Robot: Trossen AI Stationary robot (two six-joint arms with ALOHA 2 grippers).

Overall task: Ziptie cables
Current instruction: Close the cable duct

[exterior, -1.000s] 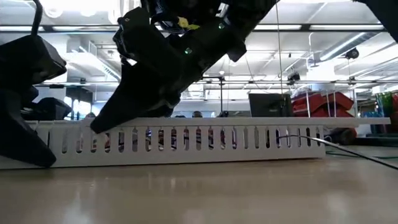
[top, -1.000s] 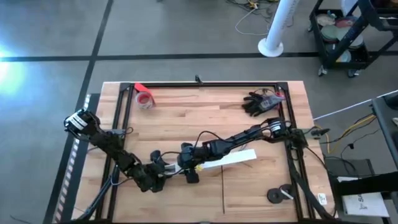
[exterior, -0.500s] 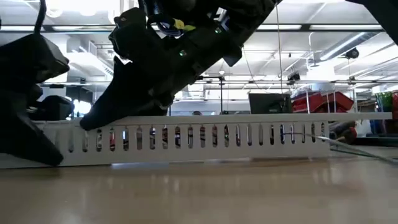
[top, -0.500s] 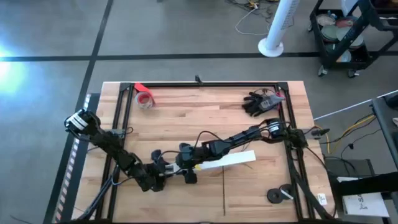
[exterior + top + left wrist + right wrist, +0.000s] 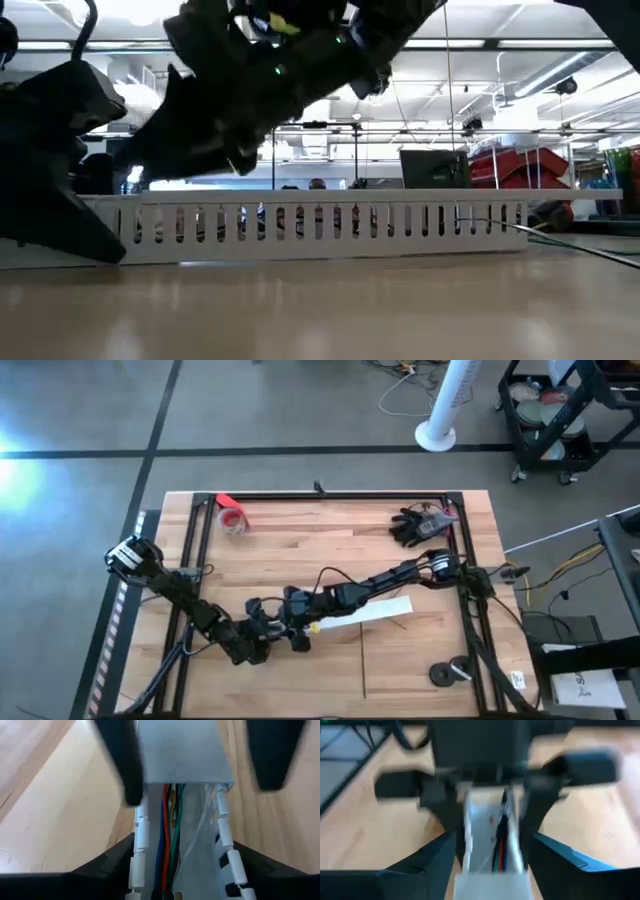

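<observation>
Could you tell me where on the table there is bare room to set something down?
The wood between the red tape roll and the black glove is bare, as is the near edge left of the black discs. It is crowded mid-table, where the left gripper and right gripper meet at the white slotted duct.

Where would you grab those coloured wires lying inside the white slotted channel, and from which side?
Probably from above, through the channel's open top. The cables lie lengthwise in the white channel, whose slotted walls block a sideways approach. The uncovered stretch seems the best spot, fingers closing across the bundle. Both the left gripper and the right gripper crowd that end.
</observation>
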